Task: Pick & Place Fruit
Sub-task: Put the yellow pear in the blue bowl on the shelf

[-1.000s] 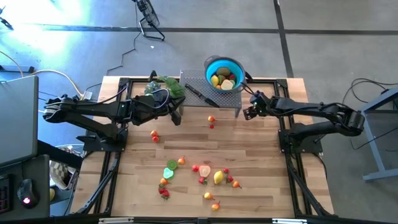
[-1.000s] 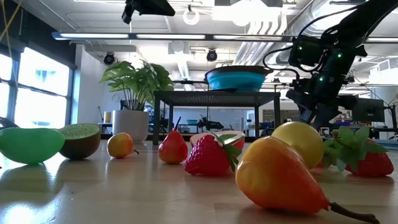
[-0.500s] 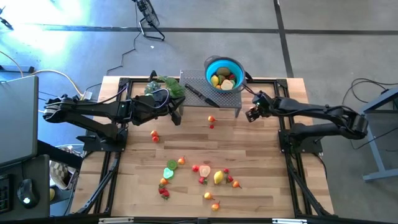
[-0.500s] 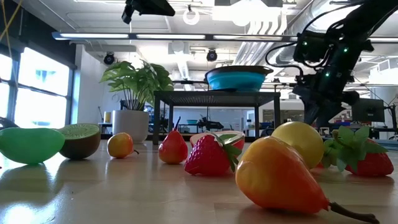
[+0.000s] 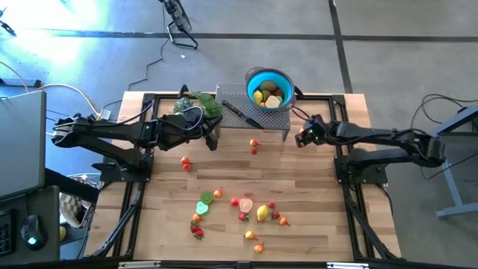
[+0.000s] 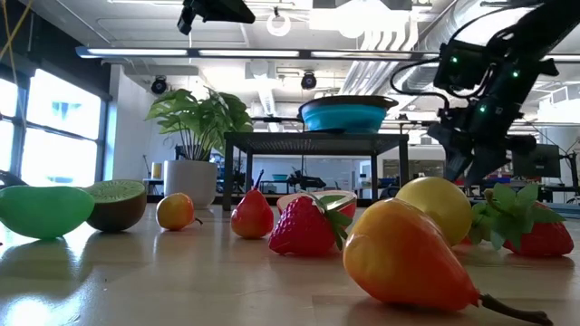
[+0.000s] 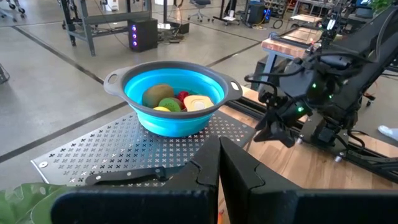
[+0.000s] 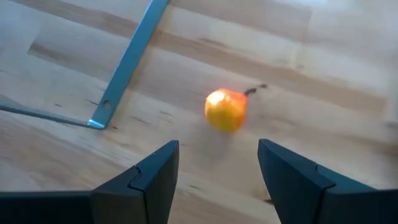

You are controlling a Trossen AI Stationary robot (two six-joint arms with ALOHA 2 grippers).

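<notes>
Right pincer (image 5: 302, 137) hovers beside the perforated metal stand (image 5: 278, 118), fingers apart and empty. Only its wrist view shows what lies ahead: a small orange fruit (image 8: 226, 110) on the bench (image 8: 323, 56), stem pointing away from the stand's leg (image 8: 127, 62). Left pincer (image 5: 212, 137) waits closed near the leafy plant (image 5: 200, 104). Left wrist view reveals kiwi (image 7: 158, 94) inside the blue bowl (image 7: 172, 99).

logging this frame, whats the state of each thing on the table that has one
left hand: shut, empty, by the plant
right hand: open, empty, above an orange fruit
blue bowl: upright on the metal stand, holding fruit
knife: lying flat on the stand
loose fruit: scattered on the table
</notes>
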